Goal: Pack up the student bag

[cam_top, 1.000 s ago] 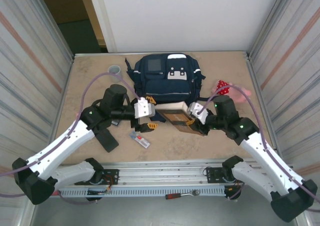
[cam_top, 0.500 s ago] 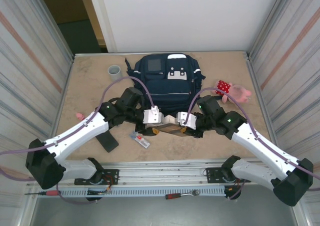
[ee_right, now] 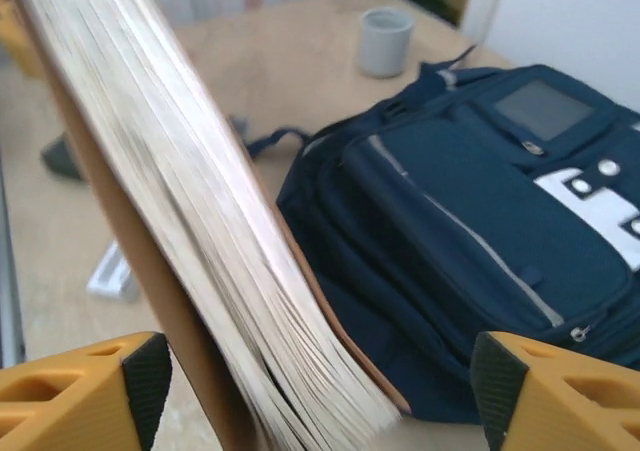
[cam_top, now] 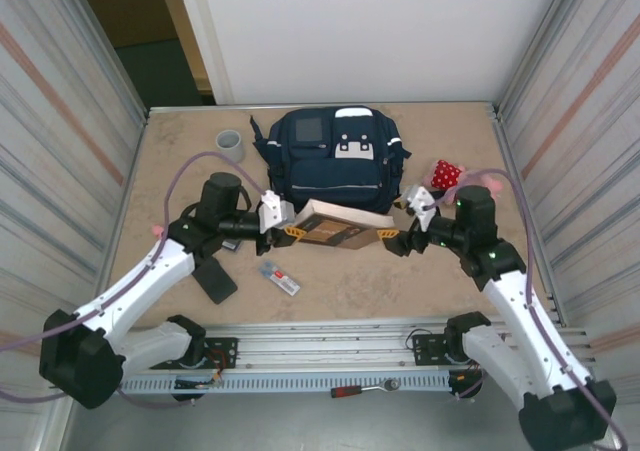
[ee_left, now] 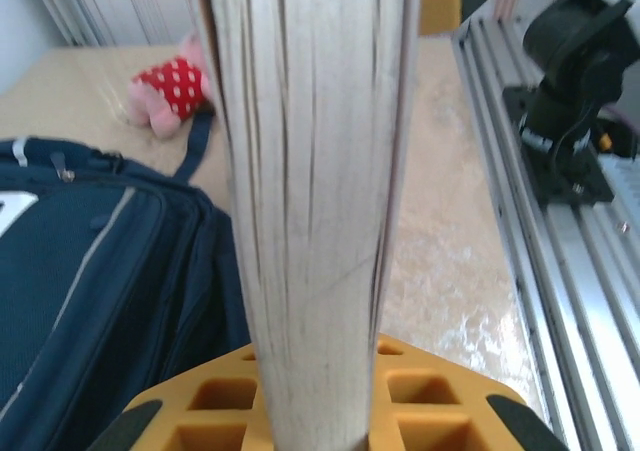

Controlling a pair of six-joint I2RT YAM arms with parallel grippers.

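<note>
Navy fabric student bag [cam_top: 330, 166] lies flat; our left tool [ee_left: 320, 401] clamps the thick book [cam_top: 335, 229], right tool [ee_right: 318, 366] spread apart.

Left arm [cam_top: 150, 271]: stretched from near left toward centre. Left gripper [cam_top: 287, 229]: pointing right, clamped on left end of book [cam_top: 335, 226]. Right arm [cam_top: 500, 271]: bent, wrist turned left. Right gripper [cam_top: 392, 235]: jaws spread wide, straddling the book's right end.

A thick brown-covered book [cam_top: 335, 228] is held across the front of the large navy-blue fabric backpack [cam_top: 335, 156], blocking that approach, while a small grey cup [cam_top: 230, 143] and a pink plush toy [cam_top: 447, 175] flank the bag, and the tan desk [cam_top: 400, 286] lies bare at the front right.
</note>
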